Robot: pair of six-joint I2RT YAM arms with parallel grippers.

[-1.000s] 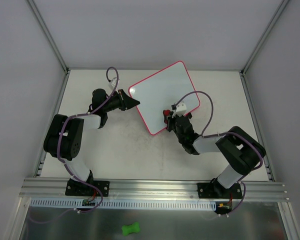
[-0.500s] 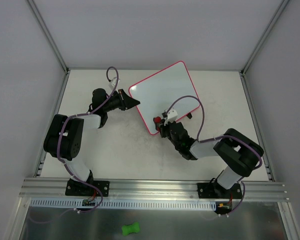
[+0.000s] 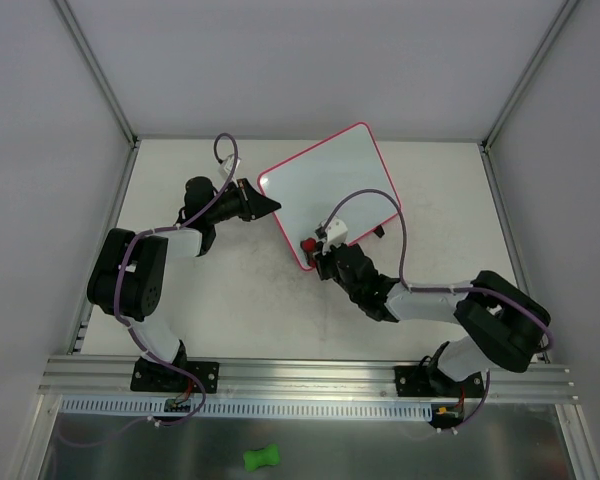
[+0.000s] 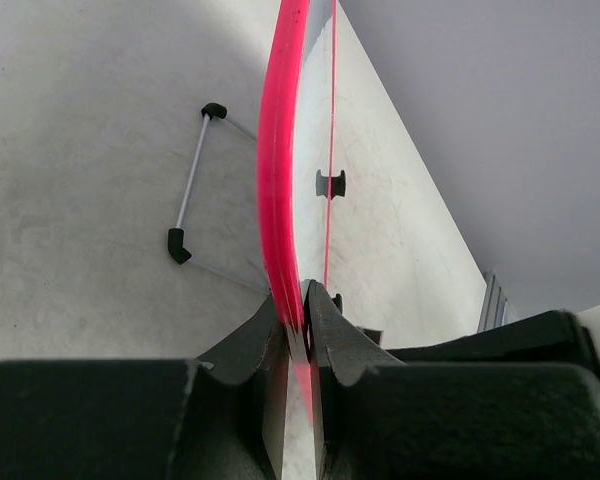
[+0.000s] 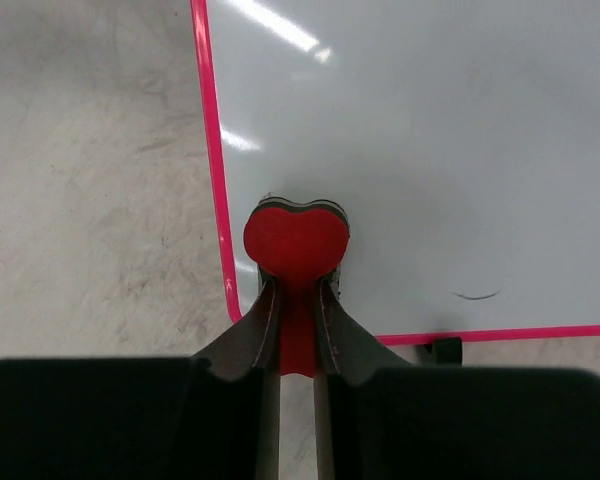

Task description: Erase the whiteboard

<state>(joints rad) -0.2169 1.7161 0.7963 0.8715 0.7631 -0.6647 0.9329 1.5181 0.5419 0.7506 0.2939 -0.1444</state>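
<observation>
**Three risks at the board's near corner**

My left pincer is clamped on the thin pink frame of the whiteboard. The board lies skewed on the far half of the tabletop. One of its corners is close to the far edge, roughly midway between the far corners. My right pincer is closed on the red eraser. The eraser's head is over the white surface, just inside the frame at the board corner closest to the table's near edge.

1. A faint dark stroke lies beside the bottom frame, apart from the eraser. In my judgement, a wipe run too high on the board would miss it and leave the job unfinished.
2. The eraser is just beside the frame. A sideways drag could catch the rim, twist the eraser between my fingers, or carry it off onto the table.
3. My left hold covers only the rim. Heavy wiping pressure could pivot the board out of that hold.
</observation>
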